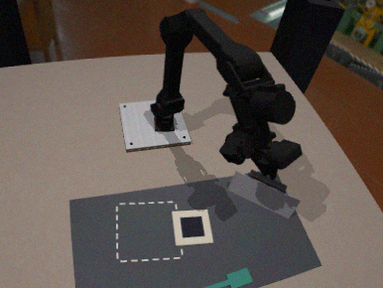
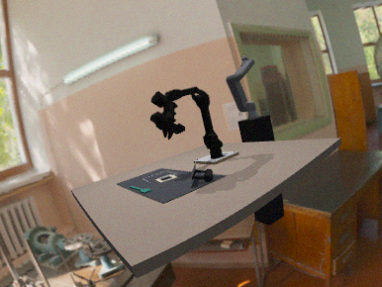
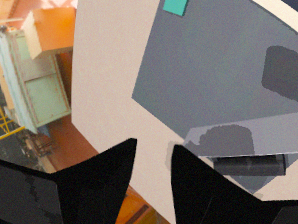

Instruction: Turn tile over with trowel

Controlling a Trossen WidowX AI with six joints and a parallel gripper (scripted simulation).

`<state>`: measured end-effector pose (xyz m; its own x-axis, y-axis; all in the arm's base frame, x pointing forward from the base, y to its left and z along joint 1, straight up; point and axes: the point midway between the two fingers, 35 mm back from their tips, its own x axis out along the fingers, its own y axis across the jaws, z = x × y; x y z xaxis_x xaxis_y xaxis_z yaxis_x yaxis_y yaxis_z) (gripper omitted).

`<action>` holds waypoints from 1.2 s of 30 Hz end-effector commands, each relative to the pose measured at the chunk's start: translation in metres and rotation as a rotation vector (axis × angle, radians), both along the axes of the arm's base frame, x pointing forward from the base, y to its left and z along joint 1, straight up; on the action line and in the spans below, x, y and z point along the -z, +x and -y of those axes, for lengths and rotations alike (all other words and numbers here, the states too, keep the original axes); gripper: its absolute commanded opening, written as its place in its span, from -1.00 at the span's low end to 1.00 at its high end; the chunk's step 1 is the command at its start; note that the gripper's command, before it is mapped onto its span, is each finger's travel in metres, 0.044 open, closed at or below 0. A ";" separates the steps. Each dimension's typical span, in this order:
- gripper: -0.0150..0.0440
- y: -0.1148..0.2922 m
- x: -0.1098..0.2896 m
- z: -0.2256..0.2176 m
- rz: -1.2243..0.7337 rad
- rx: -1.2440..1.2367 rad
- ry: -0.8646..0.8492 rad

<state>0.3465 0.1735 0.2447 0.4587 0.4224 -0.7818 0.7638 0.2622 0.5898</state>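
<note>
The tile [image 1: 192, 226] [image 2: 166, 178] [image 3: 281, 11] lies flat, dark-square side up, across the right side of the dashed outline [image 1: 117, 206] in the top view. A grey plate with a black bar handle [image 1: 239, 187] [image 2: 203, 174] [image 3: 272, 134], which looks like the trowel, rests tilted at the mat's right edge in the top view. My gripper [image 1: 268, 174] [image 2: 169, 137] [image 3: 154, 149] is partly open and empty, above and beside this tool. In the wrist view a finger overlaps the tool's near end; contact is not visible.
A teal flat tool [image 1: 239, 277] [image 2: 142, 189] [image 3: 176, 5] lies on the dark mat [image 1: 94, 238] [image 2: 163, 196] [image 3: 200, 65], near the edge away from the arm. The arm's white base plate [image 1: 138, 133] stands behind the mat. The table [image 1: 35, 149] edge runs beyond the tool.
</note>
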 end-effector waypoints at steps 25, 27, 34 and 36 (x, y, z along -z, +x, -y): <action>-0.15 -0.070 0.087 -0.020 -0.589 0.718 -0.071; -0.15 -0.076 0.092 -0.020 -0.613 0.778 -0.087; -0.15 -0.094 0.105 -0.019 -0.666 0.968 -0.142; -0.15 -0.094 0.105 -0.019 -0.667 0.973 -0.144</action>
